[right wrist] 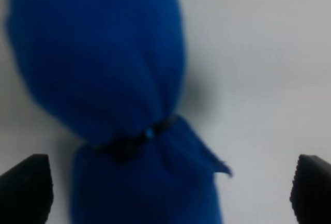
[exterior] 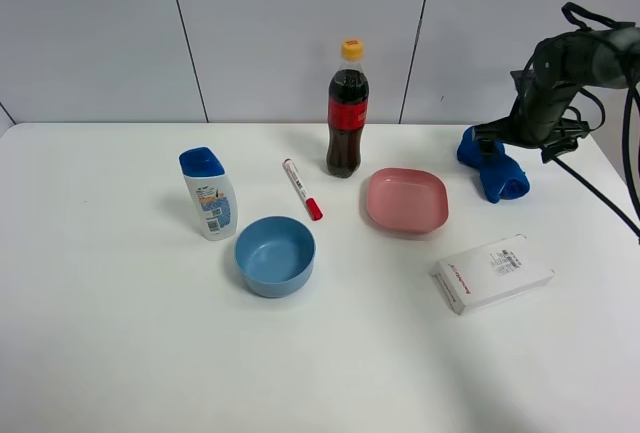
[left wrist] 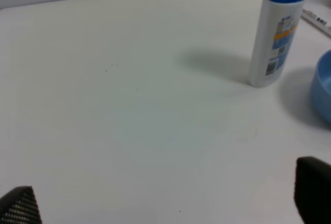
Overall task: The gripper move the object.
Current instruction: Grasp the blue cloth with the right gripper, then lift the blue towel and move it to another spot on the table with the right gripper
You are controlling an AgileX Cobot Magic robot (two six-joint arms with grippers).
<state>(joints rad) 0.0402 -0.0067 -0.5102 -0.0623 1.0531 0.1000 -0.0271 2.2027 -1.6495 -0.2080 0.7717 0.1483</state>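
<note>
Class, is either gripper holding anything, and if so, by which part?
Nothing is held. The right gripper is open, its jaws either side of the blue cloth bundle without gripping it; the left gripper is open over the table.

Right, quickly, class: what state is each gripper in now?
Left gripper: open, empty.
Right gripper: open at the cloth, not gripping it.
</note>
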